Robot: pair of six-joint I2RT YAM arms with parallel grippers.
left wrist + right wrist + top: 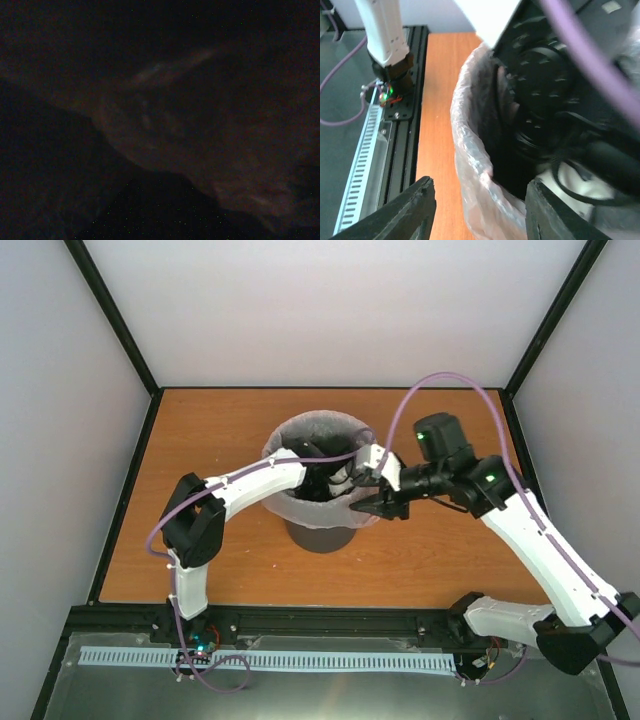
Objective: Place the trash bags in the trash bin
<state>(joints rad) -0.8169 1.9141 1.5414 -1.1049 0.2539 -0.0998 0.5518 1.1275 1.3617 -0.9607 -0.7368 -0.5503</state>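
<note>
Loosely, the bag (470, 165) lines the bin (320, 536), right fingers (407, 210) straddling its rim.

Plain white walls (330, 310) with black corner posts (112, 315) enclose an orange-brown wooden table (220, 430).

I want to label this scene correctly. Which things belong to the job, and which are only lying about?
Job: pink bag, grey bin, right fingers.
Lying about: purple cable, white slotted strip, black rail.
</note>
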